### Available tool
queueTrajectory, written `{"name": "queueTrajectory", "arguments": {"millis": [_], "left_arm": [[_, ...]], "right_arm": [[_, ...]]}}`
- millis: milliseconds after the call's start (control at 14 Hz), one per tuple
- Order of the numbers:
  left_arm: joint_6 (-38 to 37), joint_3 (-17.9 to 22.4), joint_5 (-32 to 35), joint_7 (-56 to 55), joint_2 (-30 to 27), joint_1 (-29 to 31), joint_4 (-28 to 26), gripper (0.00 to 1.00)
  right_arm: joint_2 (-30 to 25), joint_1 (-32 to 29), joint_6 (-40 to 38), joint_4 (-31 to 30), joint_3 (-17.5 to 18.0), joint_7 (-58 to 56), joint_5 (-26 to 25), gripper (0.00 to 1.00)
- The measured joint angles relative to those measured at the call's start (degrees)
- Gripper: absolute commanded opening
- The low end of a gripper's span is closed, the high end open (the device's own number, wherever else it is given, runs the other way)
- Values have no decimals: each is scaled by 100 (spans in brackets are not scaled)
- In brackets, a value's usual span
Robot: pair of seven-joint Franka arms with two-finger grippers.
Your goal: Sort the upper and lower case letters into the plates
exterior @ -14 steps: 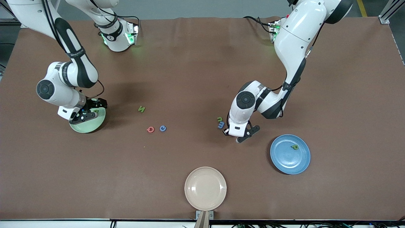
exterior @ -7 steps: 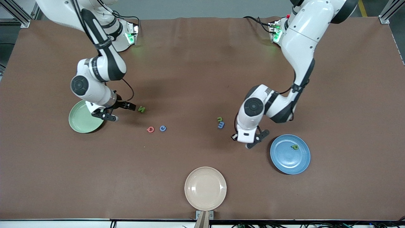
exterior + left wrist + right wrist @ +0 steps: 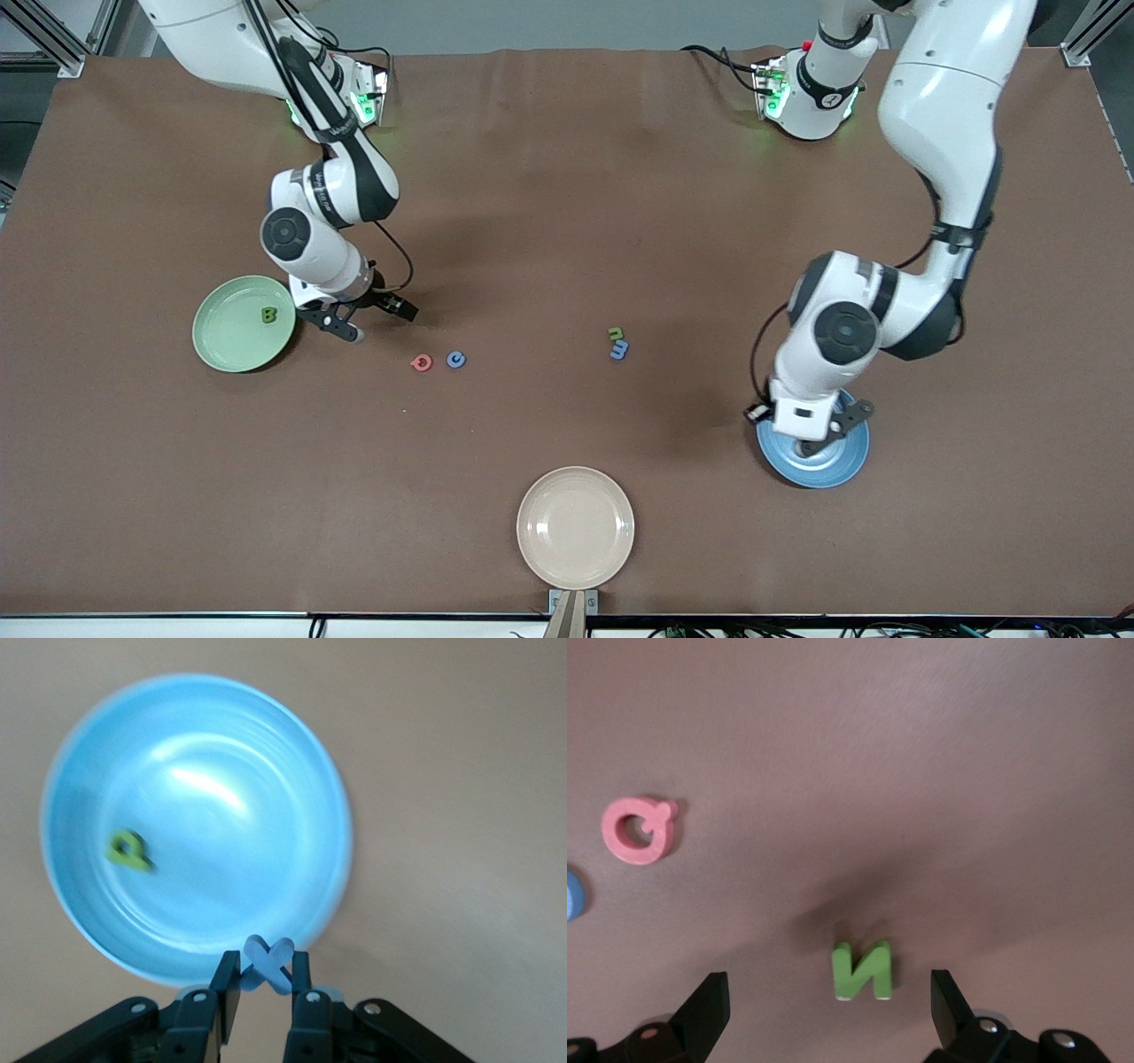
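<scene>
My left gripper (image 3: 819, 436) is over the blue plate (image 3: 797, 474), shut on a small blue letter x (image 3: 268, 963). In the left wrist view the x hangs over the blue plate's (image 3: 204, 771) rim, and a green p (image 3: 130, 850) lies in the plate. My right gripper (image 3: 372, 317) is open over a green N (image 3: 862, 971), which lies on the table between its fingers (image 3: 709, 1001). The pale green plate (image 3: 226, 341) holds a dark green B (image 3: 268, 314).
A red Q (image 3: 422, 361) and a blue C (image 3: 455, 359) lie side by side near the right gripper. A green n (image 3: 615, 333) and a blue m (image 3: 619, 350) lie mid-table. A cream plate (image 3: 576, 527) sits at the table's front edge.
The right gripper left the green plate, where the B now lies, and moved over the N. The left gripper moved from beside the n and m to over the blue plate.
</scene>
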Motion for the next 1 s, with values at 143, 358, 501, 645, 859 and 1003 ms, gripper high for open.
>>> {"name": "queueTrajectory", "arguments": {"millis": [143, 358, 501, 645, 859, 1003], "left_arm": [[2, -11, -14, 185, 118, 219, -52, 32], [25, -60, -72, 154, 333, 209, -57, 100], [25, -75, -81, 117, 334, 193, -42, 100], [3, -87, -89, 108, 292, 185, 2, 100], [-51, -264, -214, -388, 204, 75, 11, 100], [-57, -448, -239, -963, 206, -94, 1, 99]], "right_arm": [[147, 71, 77, 1, -6, 39, 1, 86], [198, 91, 85, 1, -22, 39, 1, 71], [203, 92, 84, -1, -28, 36, -11, 64], [221, 94, 83, -12, -29, 33, -74, 60], [217, 97, 85, -8, -31, 31, -256, 49], [211, 99, 83, -7, -35, 31, -292, 34]]}}
